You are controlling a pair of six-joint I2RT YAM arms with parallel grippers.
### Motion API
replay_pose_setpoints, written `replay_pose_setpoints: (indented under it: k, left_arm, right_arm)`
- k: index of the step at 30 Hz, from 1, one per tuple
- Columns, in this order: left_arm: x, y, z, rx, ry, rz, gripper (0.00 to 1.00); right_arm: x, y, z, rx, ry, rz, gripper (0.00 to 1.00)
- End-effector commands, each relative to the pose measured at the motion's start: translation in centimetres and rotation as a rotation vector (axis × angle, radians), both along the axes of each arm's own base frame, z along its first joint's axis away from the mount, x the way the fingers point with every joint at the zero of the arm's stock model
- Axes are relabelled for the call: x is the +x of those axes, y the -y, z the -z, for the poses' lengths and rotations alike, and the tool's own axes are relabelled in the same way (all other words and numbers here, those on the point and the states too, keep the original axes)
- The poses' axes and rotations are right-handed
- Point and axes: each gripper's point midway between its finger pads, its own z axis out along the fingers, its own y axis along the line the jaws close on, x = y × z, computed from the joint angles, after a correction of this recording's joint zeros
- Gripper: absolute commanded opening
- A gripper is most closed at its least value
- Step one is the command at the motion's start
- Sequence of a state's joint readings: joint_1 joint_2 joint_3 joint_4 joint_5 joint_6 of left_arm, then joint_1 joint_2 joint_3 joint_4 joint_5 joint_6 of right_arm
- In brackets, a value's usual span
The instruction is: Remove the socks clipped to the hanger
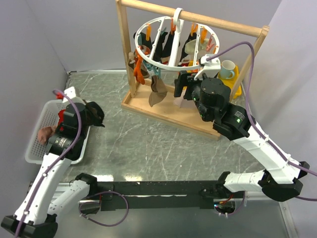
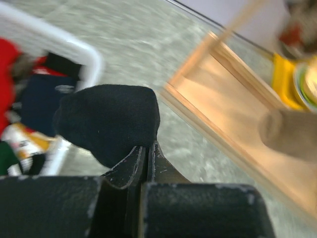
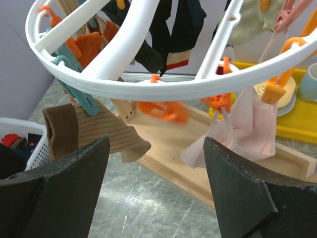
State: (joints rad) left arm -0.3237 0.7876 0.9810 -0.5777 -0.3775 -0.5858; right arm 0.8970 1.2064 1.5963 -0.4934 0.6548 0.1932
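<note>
left gripper (image 2: pixel 147 150): closed tight, fingers pressed together on the edge of a black sock (image 2: pixel 111 119).
black sock: bunched just beyond the left gripper's fingertips, held above the surface (image 1: pixel 148 144).
basket (image 2: pixel 74 47): white, just left of and below the left gripper; red, navy and other coloured socks (image 2: pixel 29 99) lie in it, blurred.
right gripper (image 3: pixel 156 148): spread wide, nothing between its fingers, touching no sock.
hanger (image 3: pixel 148 87): the white ring hangs just above and ahead of the right gripper, hooked on the top rail of the wooden frame (image 1: pixel 168 111).
brown sock (image 3: pixel 94 131): clipped by a teal clip (image 3: pixel 79 94), hanging ahead of the right gripper's left finger.
pale pink sock (image 3: pixel 247 124): clipped to the ring, hanging ahead of the right gripper's right finger.
orange clip (image 3: pixel 163 109): under the ring, straight ahead between the right gripper's fingers, blurred, holding nothing.
dark socks (image 3: pixel 173 34): clipped at the ring's far side, beyond the right gripper.
yellow tray (image 3: pixel 297 126): far right of the right gripper, behind the frame's base, carrying a cup (image 1: pixel 228 69).
</note>
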Motion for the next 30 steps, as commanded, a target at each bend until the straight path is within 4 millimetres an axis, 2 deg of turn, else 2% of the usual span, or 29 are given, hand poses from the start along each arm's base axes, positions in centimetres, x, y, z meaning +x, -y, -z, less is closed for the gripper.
replay_pose_setpoints:
  k: [1,2,6,9,13,14,15,16,17,18,22,23,25,26,30]
  left_arm:
    - [-0.8,-4.2,-0.4,-0.032,0.009,-0.204,0.01]
    - [-0.9,-6.0,-0.8,-0.006,0.009,-0.280,0.01]
    - [-1.5,-10.6,-0.8,0.054,-0.037,-0.517,0.01]
    - [-1.8,-13.0,-0.3,0.079,-0.072,-0.660,0.01]
    - [-0.6,-13.4,0.4,0.102,-0.073,-0.667,0.01]
    - [-0.4,-13.2,0.8,0.099,-0.076,-0.655,0.06]
    - [0.0,-12.9,0.8,0.089,-0.067,-0.633,0.44]
    - [0.6,-12.1,0.8,0.073,-0.067,-0.580,0.69]
    - [0.8,-11.5,0.6,0.060,-0.056,-0.545,0.88]
    - [1.1,-11.0,0.5,0.051,-0.047,-0.511,0.99]
    - [2.7,-7.2,-2.1,-0.012,0.069,-0.266,0.99]
    - [2.9,-4.6,-2.8,-0.054,0.095,-0.118,0.99]
    - [2.7,-1.4,-3.8,-0.103,0.128,0.064,0.99]
    - [2.3,1.5,-4.8,-0.154,0.161,0.222,0.99]
    - [1.0,6.3,-7.2,-0.277,0.238,0.489,0.99]
  right_arm:
    - [-0.8,1.0,-0.9,0.033,0.021,0.005,0.86]
    - [-0.9,1.0,-0.8,0.029,0.020,0.000,0.86]
    - [-0.9,0.8,-0.7,0.003,0.012,-0.010,0.86]
    - [-1.0,0.9,-0.9,-0.003,0.011,-0.017,0.86]
    - [-1.3,0.8,-0.9,0.005,0.016,-0.037,0.87]
    - [-1.3,0.9,-0.9,0.007,0.016,-0.037,0.87]
    - [-1.4,0.9,-0.8,0.006,0.015,-0.037,0.87]
    - [-1.3,0.9,-0.8,0.005,0.016,-0.037,0.87]
    - [-1.3,1.0,-0.8,0.006,0.016,-0.032,0.88]
    - [-1.3,1.0,-0.6,0.004,0.014,-0.032,0.88]
    - [-1.1,1.2,-0.5,-0.010,0.010,-0.025,0.89]
    - [-1.1,1.1,-0.5,-0.013,0.008,-0.030,0.89]
    - [-1.1,1.2,-0.4,-0.022,0.000,-0.030,0.89]
    - [-1.1,1.2,-0.5,-0.022,0.000,-0.028,0.89]
    - [-1.4,1.1,-0.6,-0.003,-0.002,-0.047,0.89]
